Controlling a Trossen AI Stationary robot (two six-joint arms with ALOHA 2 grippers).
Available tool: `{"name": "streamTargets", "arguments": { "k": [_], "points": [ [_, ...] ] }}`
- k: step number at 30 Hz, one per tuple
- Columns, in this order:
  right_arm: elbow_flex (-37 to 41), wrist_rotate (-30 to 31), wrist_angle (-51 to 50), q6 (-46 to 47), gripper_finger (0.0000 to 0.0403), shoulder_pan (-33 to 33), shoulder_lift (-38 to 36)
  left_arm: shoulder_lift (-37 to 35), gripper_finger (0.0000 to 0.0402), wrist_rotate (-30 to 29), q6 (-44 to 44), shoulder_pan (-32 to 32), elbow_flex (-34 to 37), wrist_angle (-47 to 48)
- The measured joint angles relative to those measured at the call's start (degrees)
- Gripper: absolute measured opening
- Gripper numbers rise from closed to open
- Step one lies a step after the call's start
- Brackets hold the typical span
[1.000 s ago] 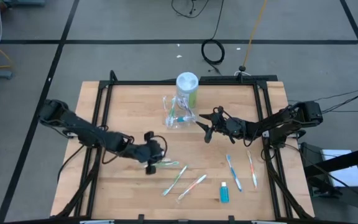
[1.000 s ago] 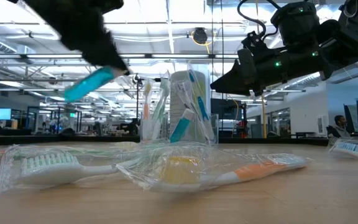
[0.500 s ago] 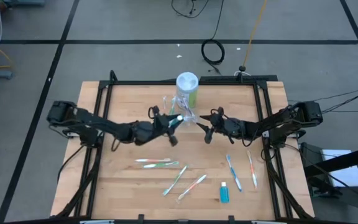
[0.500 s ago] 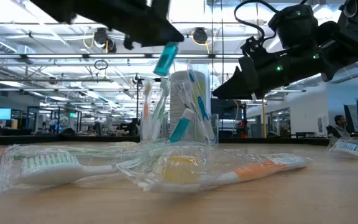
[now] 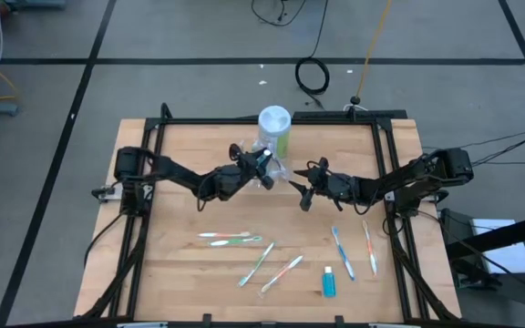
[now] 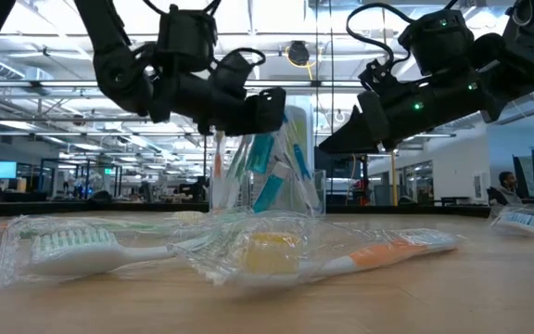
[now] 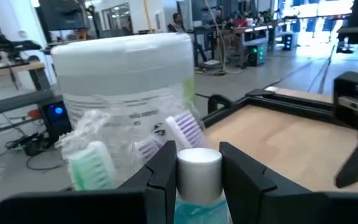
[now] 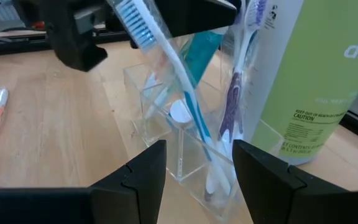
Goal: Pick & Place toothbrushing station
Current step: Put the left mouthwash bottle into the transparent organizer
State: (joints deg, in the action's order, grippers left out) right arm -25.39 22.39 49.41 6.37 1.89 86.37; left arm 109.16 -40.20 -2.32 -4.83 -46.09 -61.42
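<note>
My left gripper [image 5: 261, 171] is shut on a small blue tube [image 6: 260, 153] with a white cap, right above the clear plastic cup [image 8: 166, 124]. The cup stands in front of a white-and-green canister [image 5: 274, 128] and holds several wrapped toothbrushes [image 8: 166, 56]. The tube's lower end is toward the cup's opening. My right gripper [image 5: 303, 193] is open and empty, just right of the cup, pointing at it. More toothbrushes [image 5: 226, 239] and a second blue tube [image 5: 328, 281] lie flat on the table's near half. My left gripper pinches the blue tube between its two fingers, on the body just behind the white cap [image 7: 199, 202]. The tube hangs down across the fingers, and its cap [image 7: 199, 163] is up at the fingertips. The tube hangs cap-up, clear of the table. Whether it touches the cup cannot be told.
Wrapped toothbrushes lie at the table's near middle [image 5: 256, 264] [image 5: 283, 273] and near right [image 5: 340, 251] [image 5: 369, 246]. In the low view two of them [image 6: 248, 250] lie close in front. A black frame [image 5: 153, 128] borders the wooden table.
My left gripper has carried the blue tube from the table's near-left middle toward the far edge and right, up to the clear cup. It has turned so that the tube now hangs cap-up at the cup's opening.
</note>
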Motion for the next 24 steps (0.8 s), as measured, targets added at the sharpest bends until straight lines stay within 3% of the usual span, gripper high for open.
{"name": "streamTargets", "arguments": {
  "k": [11, 24],
  "points": [
    [0.00, 0.02, 0.02, -0.02, 0.0178, 0.00, 0.01, 0.49, 0.0108, 2.68, 0.31, -0.84, 0.02, -3.10],
    [0.00, -0.02, 0.02, -0.02, 0.0178, 0.72, 0.00, 0.46, 0.0112, 2.88, 7.28, -2.30, 0.02, 4.84]
  ]
}}
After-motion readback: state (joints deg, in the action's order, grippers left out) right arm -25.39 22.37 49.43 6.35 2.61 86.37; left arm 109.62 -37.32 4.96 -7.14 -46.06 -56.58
